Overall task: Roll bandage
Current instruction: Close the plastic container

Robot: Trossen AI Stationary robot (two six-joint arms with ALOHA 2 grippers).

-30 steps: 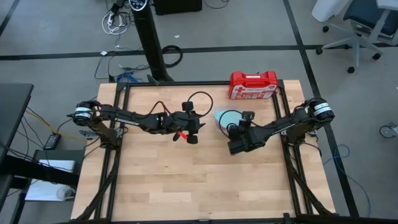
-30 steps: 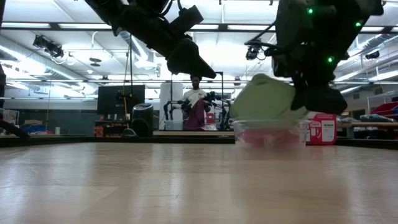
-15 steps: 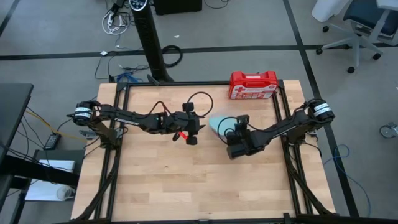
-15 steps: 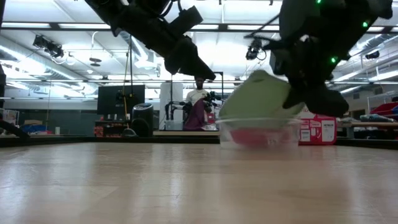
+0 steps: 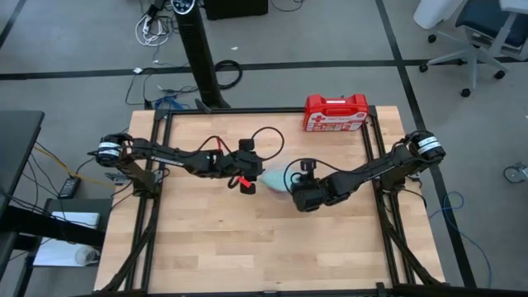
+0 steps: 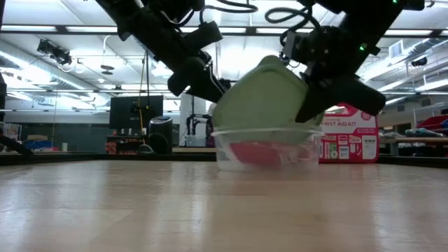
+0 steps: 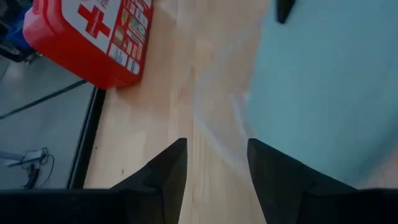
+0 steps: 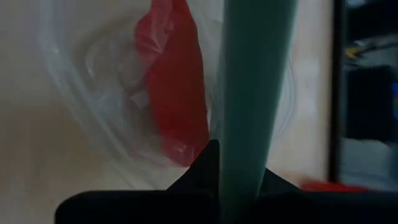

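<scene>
Under tilted lid (image 6: 262, 94): bandage (image 6: 255, 152) inside clear container (image 6: 266, 147), just below right gripper (image 5: 290, 186) pinching lid edge; left gripper (image 5: 252, 183) spread, empty, beside, slightly farther

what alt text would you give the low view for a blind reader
A clear plastic container sits on the wooden table with the red bandage inside, its pale lid tilted up in the shut right gripper. The open left gripper hovers beside it.
</scene>
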